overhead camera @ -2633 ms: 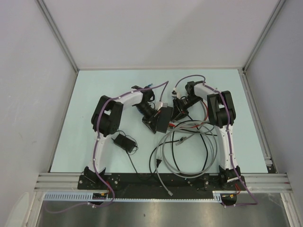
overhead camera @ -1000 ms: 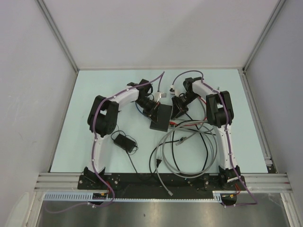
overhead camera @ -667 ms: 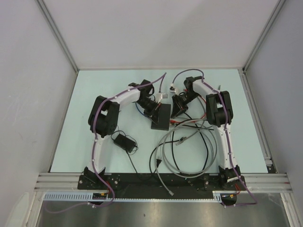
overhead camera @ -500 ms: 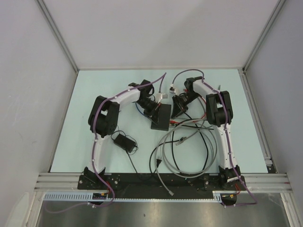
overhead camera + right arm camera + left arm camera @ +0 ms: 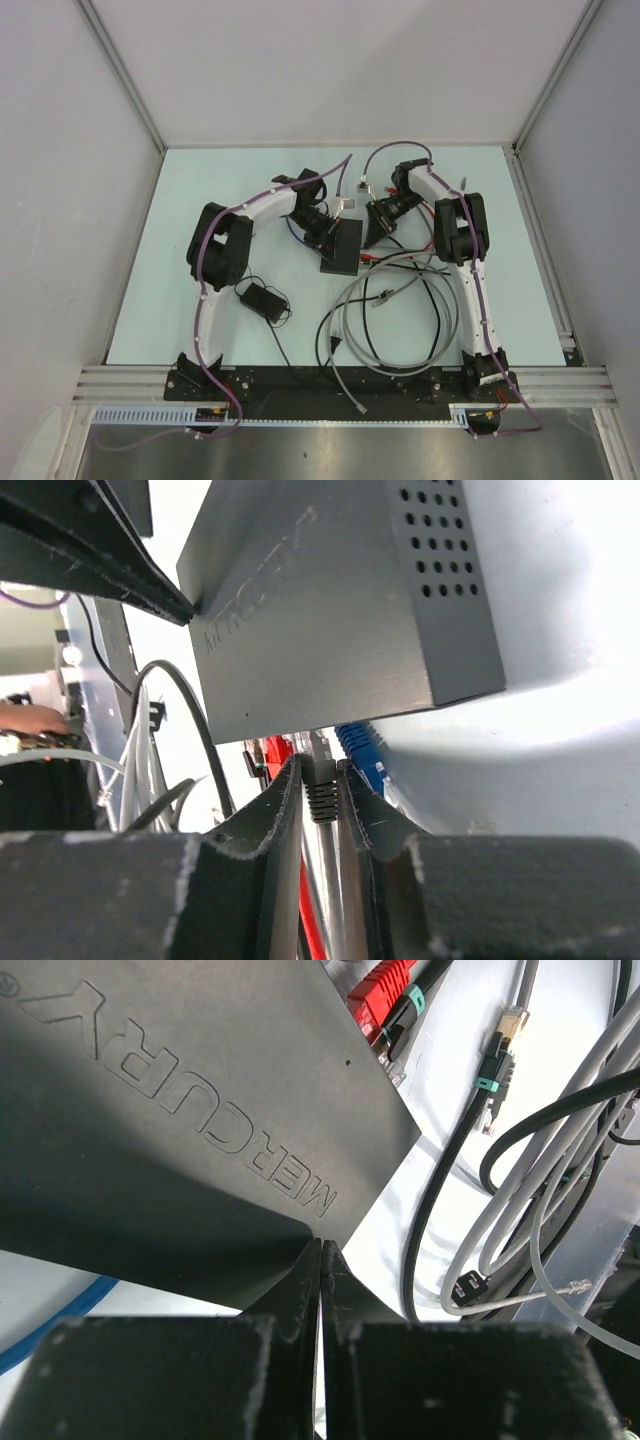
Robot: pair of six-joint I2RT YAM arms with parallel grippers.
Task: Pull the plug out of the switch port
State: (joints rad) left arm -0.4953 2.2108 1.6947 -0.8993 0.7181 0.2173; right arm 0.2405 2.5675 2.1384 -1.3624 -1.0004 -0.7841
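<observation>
**Right tool pinched on a plug at the switch**

The switch lies flat near the middle of the bench, between the two arms. The left tool is closed tight with nothing between its fingers, and its tips sit at the edge of the switch's lettered top. The right tool is narrow, clamped on the ribbed boot of a plug at the switch's port side. I cannot tell whether that plug is seated. A blue plug sits just beside it. A red plug lies along that same side, and grey cables loop on the bench nearer the arm bases.
</observation>
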